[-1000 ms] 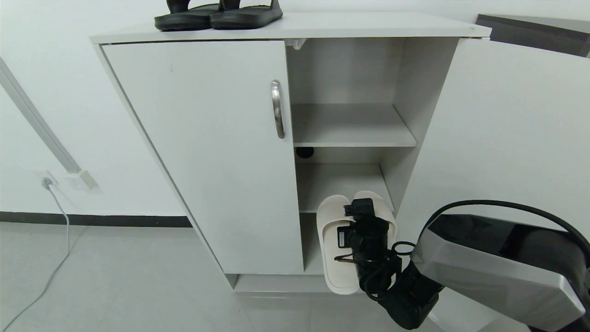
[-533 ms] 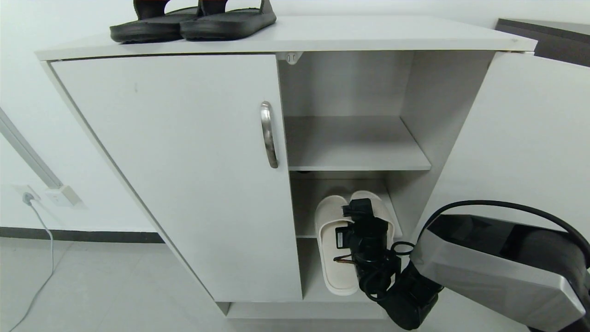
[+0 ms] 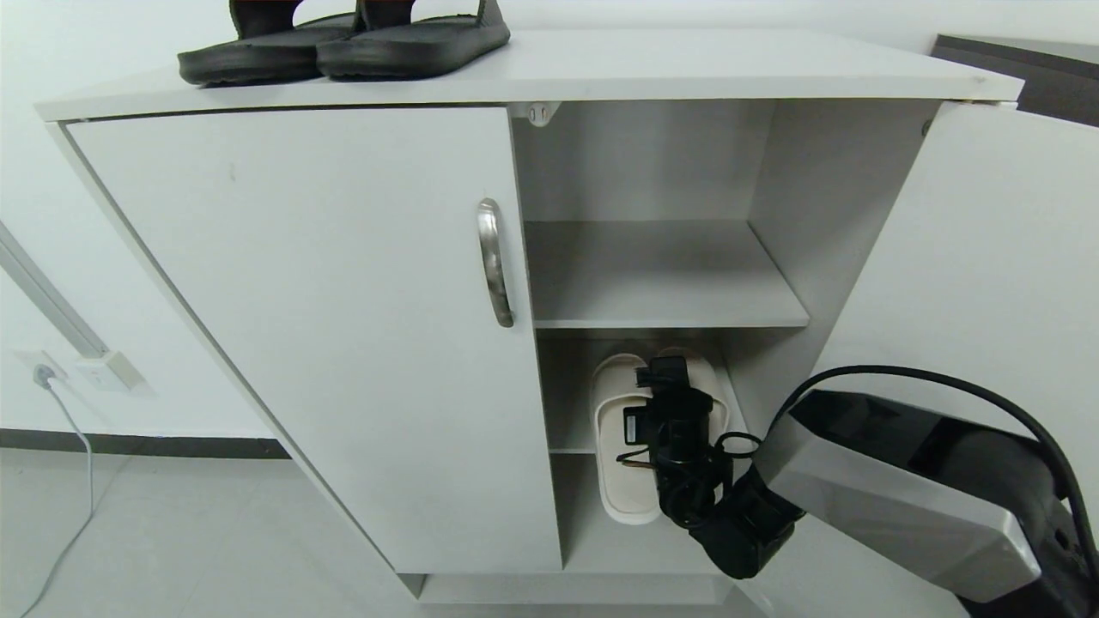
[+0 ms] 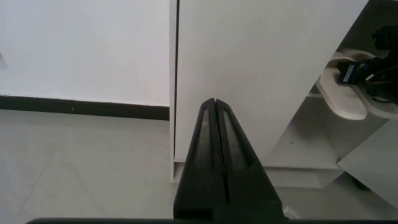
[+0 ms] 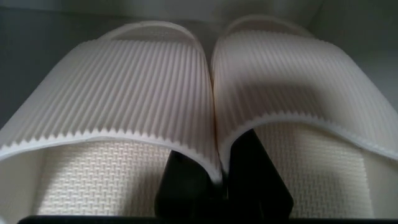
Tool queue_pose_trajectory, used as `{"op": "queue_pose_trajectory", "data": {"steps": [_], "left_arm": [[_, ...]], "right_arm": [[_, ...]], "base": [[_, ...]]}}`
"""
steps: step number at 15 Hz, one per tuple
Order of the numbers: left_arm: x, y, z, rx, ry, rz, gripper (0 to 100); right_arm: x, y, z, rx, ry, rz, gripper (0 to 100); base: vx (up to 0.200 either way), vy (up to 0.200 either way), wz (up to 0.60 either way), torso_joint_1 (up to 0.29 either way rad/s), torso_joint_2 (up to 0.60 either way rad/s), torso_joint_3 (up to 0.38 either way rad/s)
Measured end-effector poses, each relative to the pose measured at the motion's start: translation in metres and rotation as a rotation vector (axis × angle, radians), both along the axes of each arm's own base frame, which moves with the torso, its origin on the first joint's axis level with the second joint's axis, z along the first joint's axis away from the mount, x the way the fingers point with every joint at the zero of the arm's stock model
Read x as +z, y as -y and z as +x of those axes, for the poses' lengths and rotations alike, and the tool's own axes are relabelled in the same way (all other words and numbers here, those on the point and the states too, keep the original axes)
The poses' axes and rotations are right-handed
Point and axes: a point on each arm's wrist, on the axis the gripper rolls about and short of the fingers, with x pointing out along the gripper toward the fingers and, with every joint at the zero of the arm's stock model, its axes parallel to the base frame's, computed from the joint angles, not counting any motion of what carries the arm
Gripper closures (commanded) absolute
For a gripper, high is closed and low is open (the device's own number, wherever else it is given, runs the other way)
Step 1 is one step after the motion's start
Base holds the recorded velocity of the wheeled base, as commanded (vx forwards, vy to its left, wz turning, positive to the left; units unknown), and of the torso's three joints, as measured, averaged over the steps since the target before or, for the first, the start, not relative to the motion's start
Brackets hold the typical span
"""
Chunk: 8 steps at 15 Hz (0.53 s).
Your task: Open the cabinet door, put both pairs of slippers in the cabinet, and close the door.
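Observation:
The white cabinet (image 3: 283,283) has its right door (image 3: 987,257) swung open and its left door shut. My right gripper (image 3: 657,378) is shut on the pair of white slippers (image 3: 620,429), holding them partly inside the lower compartment, below the middle shelf (image 3: 661,283). In the right wrist view the black fingers (image 5: 186,186) pinch the inner straps of both white slippers (image 5: 143,93). A pair of black slippers (image 3: 343,43) rests on the cabinet top at the left. My left gripper (image 4: 214,104) is shut and holds nothing, low in front of the cabinet's left lower corner.
A wall socket with a grey cable (image 3: 51,386) sits at the left near the floor. A metal handle (image 3: 494,262) runs down the shut left door. The upper shelf compartment is bare. Grey tiled floor (image 4: 81,162) lies in front.
The head view has shifted closer to the cabinet. My right gripper has carried the white slippers further into the lower compartment.

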Motion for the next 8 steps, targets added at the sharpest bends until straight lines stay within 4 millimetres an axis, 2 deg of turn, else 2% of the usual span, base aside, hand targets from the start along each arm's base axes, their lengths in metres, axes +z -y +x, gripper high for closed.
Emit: {"op": "queue_pose_trajectory", "data": {"steps": [8], "left_arm": [[0.0,0.0,0.0,0.003,0.0,-0.002,100]], "right_arm": [[0.01,-0.009,0.047,-0.03,0.002,0.004,100]], "base": [[0.0,0.0,0.0,0.0,0.0,0.0]]}}
